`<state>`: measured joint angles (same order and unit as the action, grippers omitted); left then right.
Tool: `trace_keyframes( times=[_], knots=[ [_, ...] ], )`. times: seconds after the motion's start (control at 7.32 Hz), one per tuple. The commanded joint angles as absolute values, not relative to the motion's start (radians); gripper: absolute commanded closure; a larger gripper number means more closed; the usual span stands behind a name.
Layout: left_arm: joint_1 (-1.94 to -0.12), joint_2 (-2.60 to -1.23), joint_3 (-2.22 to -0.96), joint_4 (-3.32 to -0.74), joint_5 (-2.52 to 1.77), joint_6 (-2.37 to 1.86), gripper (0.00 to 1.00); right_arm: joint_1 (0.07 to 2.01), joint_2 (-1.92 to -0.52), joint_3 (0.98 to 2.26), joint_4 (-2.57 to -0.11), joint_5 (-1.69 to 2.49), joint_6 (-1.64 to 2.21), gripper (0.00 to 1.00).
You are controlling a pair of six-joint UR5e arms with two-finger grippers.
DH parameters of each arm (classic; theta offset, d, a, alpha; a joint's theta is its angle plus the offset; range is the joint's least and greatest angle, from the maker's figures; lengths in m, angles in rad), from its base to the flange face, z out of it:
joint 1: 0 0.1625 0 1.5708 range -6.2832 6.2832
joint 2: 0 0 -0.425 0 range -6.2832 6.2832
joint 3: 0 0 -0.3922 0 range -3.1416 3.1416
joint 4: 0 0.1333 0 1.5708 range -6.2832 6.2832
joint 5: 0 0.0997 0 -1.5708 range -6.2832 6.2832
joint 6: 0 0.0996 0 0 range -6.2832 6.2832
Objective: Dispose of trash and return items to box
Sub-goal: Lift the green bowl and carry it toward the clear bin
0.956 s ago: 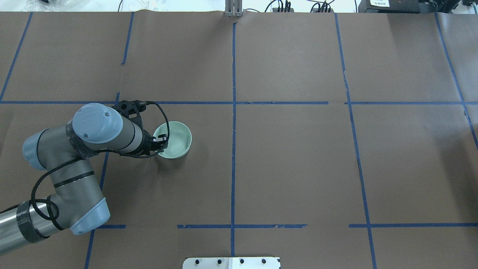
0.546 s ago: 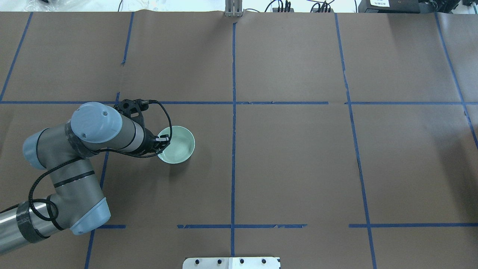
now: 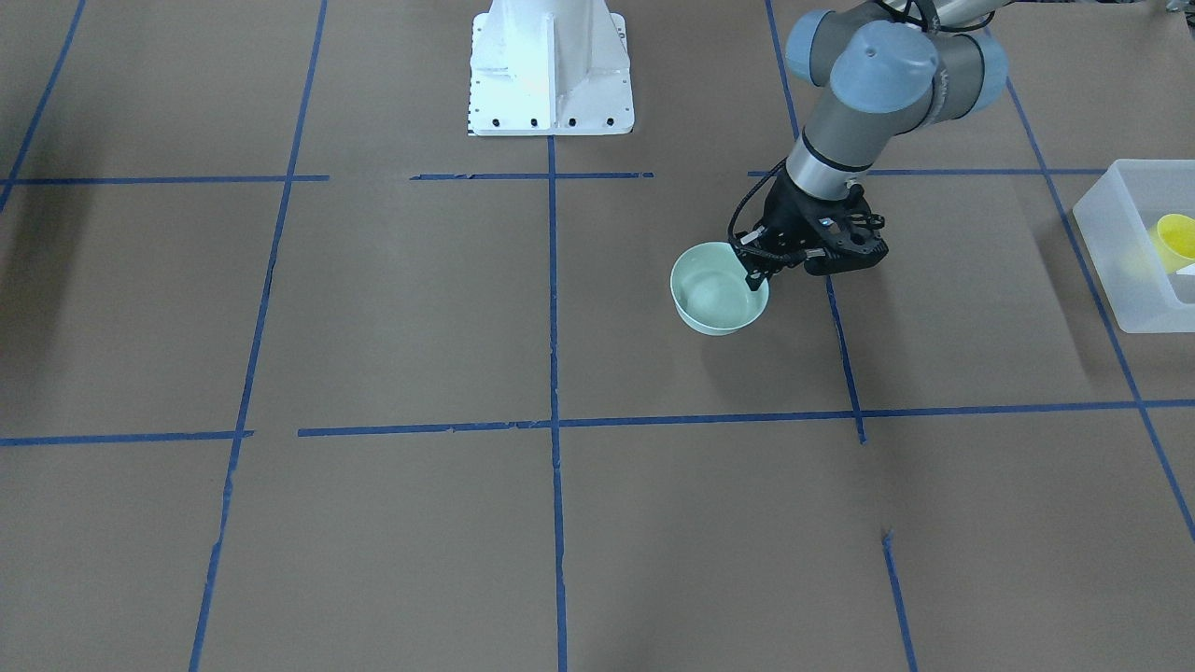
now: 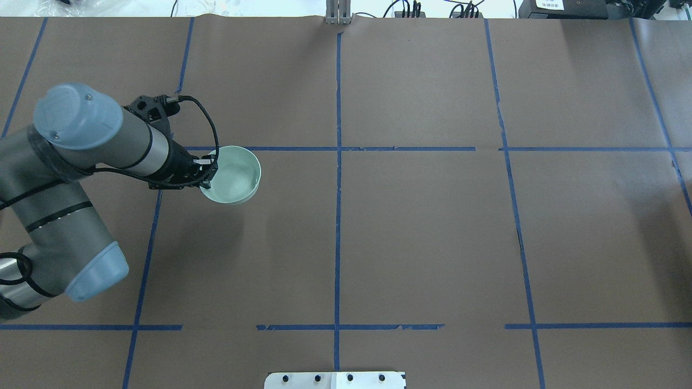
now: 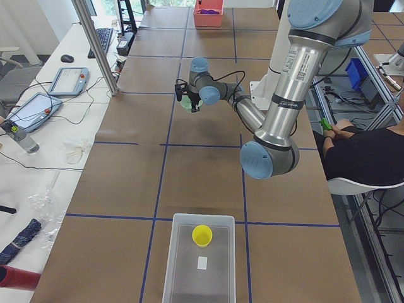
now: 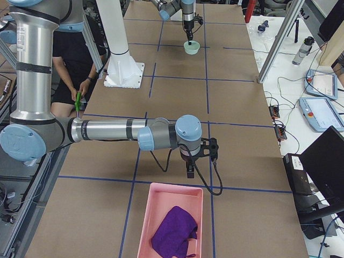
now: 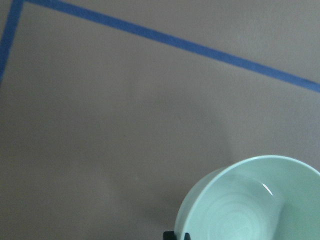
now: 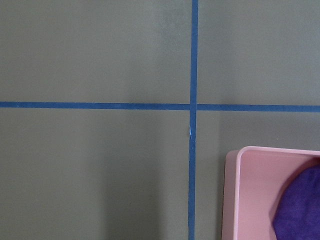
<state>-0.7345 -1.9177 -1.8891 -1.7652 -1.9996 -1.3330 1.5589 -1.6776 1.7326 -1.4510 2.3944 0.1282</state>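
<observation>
yellow cup (image 3: 1178, 235) already in box (image 3: 1113, 254); left end effector (image 3: 752, 273) pinching mint bowl (image 3: 711, 301) rim, bowl not boxed yet

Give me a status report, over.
Left gripper shut on green bowl rim. Right gripper by pink bin, state unclear. Yellow cup in box. Nothing seen blocking.

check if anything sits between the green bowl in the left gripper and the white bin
Nothing visible does. The left gripper holds the bowl by its rim, and the stretch of table from there to the bin shows only brown paper and blue tape. A yellow cup already sits in the bin.
</observation>
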Motion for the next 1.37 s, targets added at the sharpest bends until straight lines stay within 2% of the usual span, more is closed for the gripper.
trace_keyframes(
  times=[0.0,0.82,1.23],
  knots=[
    [-0.861,-1.898,-1.916,-1.717,-2.037,-1.196,1.00,1.559,-1.669,1.707,-1.453,2.402,0.138,0.00],
    [-1.283,-1.706,-1.843,-1.715,-2.238,-0.537,1.00,1.560,-1.657,1.692,-1.450,2.396,0.124,0.00],
    [-1.513,-1.634,-1.683,-1.718,-2.253,-0.127,1.00,1.560,-1.657,1.687,-1.448,2.396,0.123,0.00]
  ],
)
